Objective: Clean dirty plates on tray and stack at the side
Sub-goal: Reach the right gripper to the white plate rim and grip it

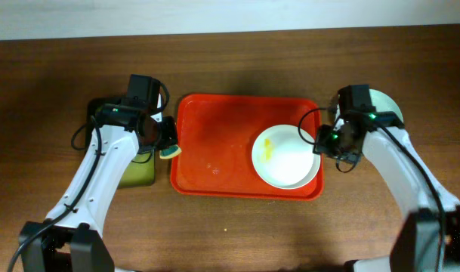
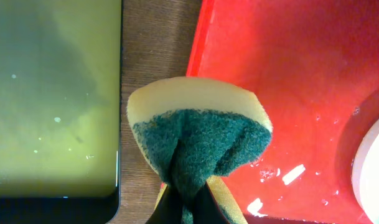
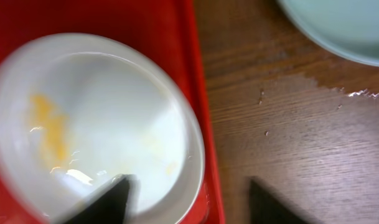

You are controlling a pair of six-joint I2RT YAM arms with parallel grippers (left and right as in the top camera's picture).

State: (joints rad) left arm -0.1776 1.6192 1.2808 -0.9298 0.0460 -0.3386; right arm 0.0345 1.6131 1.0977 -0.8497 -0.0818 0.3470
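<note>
Brown wooden tabletop (image 1: 237, 234) below me, a pale wall strip (image 1: 214, 15) along its far edge. A white plate (image 1: 288, 157) with a yellow smear (image 1: 267, 149) lies in the right half of the red tray (image 1: 214, 136); I cannot tell whether another plate sits under it. A pale mint plate (image 3: 345, 25) rests on the wood just right of the tray. My right tool (image 3: 189, 202) has its fingers apart, one over the white plate, the other over bare wood, the tray's rim between them. My left tool (image 1: 166, 143) is clamped on a yellow-and-green sponge (image 2: 198, 134) at the tray's left rim, beside a black-rimmed yellow-green tray (image 2: 52, 93).
</note>
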